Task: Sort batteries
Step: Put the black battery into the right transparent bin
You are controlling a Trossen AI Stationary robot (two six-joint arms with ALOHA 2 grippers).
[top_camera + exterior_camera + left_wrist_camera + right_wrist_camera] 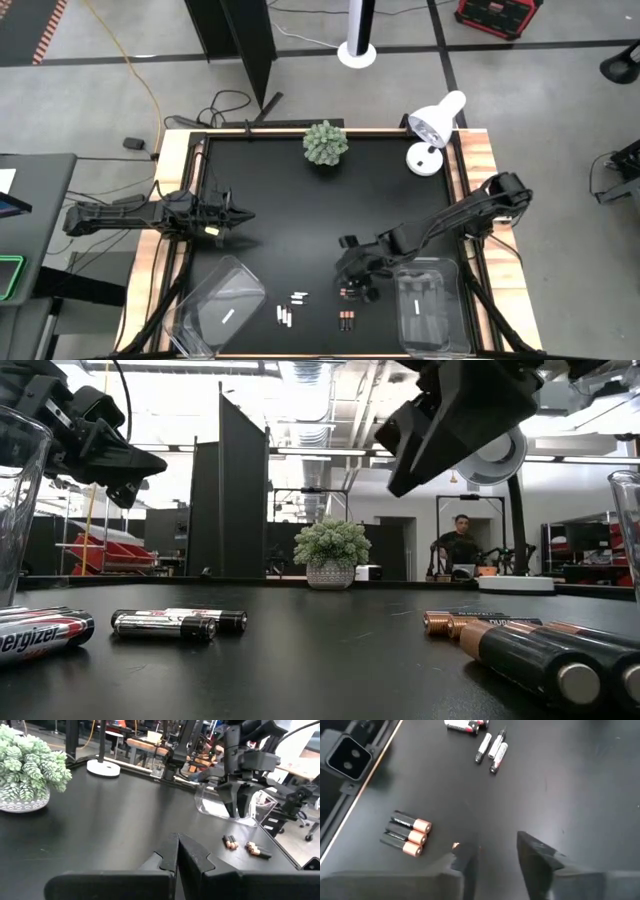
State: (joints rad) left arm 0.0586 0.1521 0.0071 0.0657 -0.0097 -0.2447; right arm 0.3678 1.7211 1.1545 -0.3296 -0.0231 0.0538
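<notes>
Dark batteries with copper ends lie flat in two groups: three together (407, 835) (346, 320), and others just under my right gripper (350, 292), one copper end showing (456, 846). White batteries lie in small clusters (298, 297) (285, 317) (490, 747). My right gripper (492, 857) (357, 272) hovers open above the farther dark group, fingers pointing down, clear of the table in the low view (450, 420). My left gripper (176, 849) (240, 215) waits shut at the table's left side, raised.
A clear bin (225, 310) at the near left holds no battery. Another clear bin (430, 305) stands at the near right, beside my right arm. A potted plant (326, 143) and a white lamp (435, 125) stand at the far edge. A person sits in the room beyond (461, 540).
</notes>
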